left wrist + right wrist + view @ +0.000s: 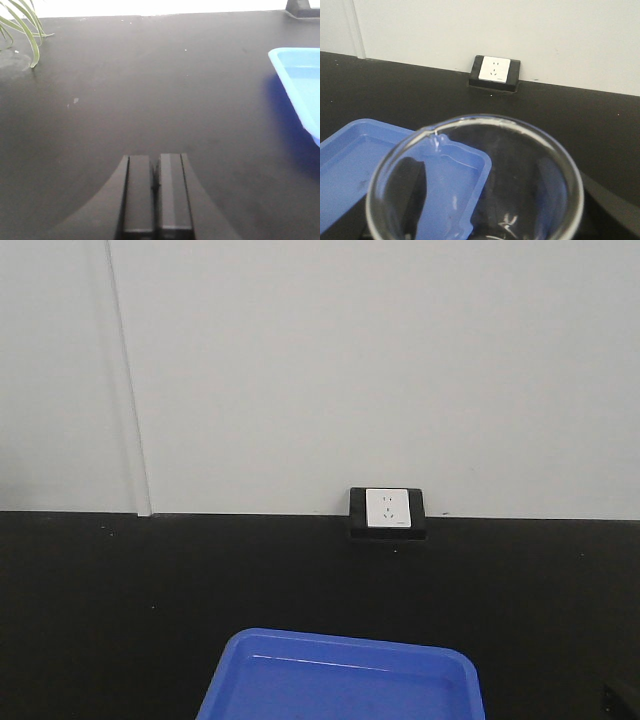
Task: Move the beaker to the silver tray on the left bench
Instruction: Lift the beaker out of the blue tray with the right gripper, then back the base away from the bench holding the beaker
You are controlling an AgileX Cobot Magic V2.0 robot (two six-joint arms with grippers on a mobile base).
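Note:
In the right wrist view the clear glass beaker (485, 120) fills the lower frame, its round rim toward the camera. My right gripper (477, 202) is shut on the beaker, and its dark fingers (412, 192) show through the glass on both sides. The beaker hangs over the right corner of a blue plastic tray (355, 155). My left gripper (155, 175) is shut with nothing in it, low over the bare black worktop (150, 90). The silver tray and the left bench are out of view.
The blue tray (340, 680) lies at the near edge of a black-topped bench, its corner also showing at the right of the left wrist view (300, 75). A white wall socket (388, 510) sits against the white wall. Green plant leaves (25, 30) hang at the far left.

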